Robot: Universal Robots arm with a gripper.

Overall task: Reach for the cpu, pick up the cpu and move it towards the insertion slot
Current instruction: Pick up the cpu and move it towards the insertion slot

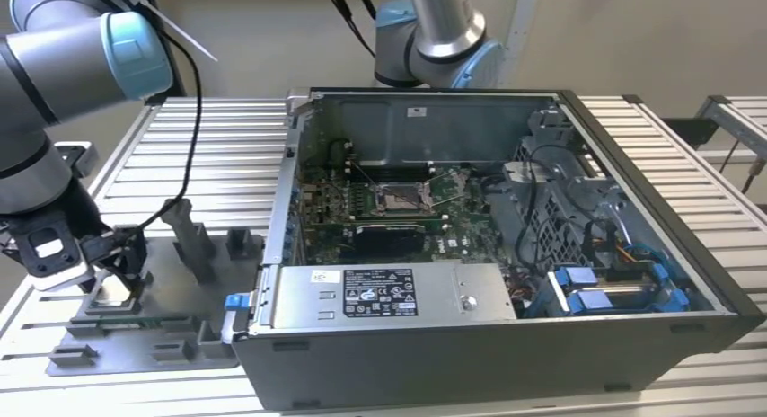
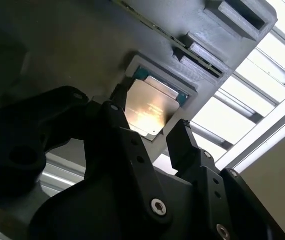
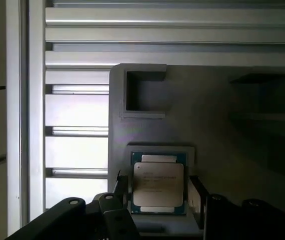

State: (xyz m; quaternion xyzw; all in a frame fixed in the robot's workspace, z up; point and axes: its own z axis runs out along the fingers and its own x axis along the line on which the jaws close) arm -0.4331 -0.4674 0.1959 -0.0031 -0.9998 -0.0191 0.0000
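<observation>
Counter (image 1: pixel 671 138) of pale metal slats is spread across the whole exterior view. An open computer case (image 1: pixel 480 345) is laid on it and takes up the middle and the exterior view's right. A grey robot arm (image 1: pixel 48 93) with a blue joint cap is seen coming down along the exterior view's left edge. Below it, at the exterior view's lower left, a grey fixture plate (image 1: pixel 156 327) with raised blocks is set on the counter just beside the case.

Inside the case a green circuit board (image 1: pixel 455 210) is mounted. The insertion slot (image 1: pixel 401 197), with its shiny metal frame and dark centre, is found near the middle of that board, well apart from the fixture plate.

The black end effector (image 1: pixel 114 278) is lowered over the near left part of the fixture plate. In both wrist views a square pocket (image 3: pixel 190 150) in the plate is shown, and the cpu (image 3: pixel 158 184) (image 2: pixel 150 110) is lying flat in it, pale silver face up.

The end effector (image 3: pixel 158 192) (image 2: pixel 150 120) is held spread. One of its fingers (image 3: pixel 196 192) (image 2: pixel 182 145) is placed on each side of the cpu, close to its edges. Nothing is clamped, and the cpu is seated in the pocket, not lifted.
</observation>
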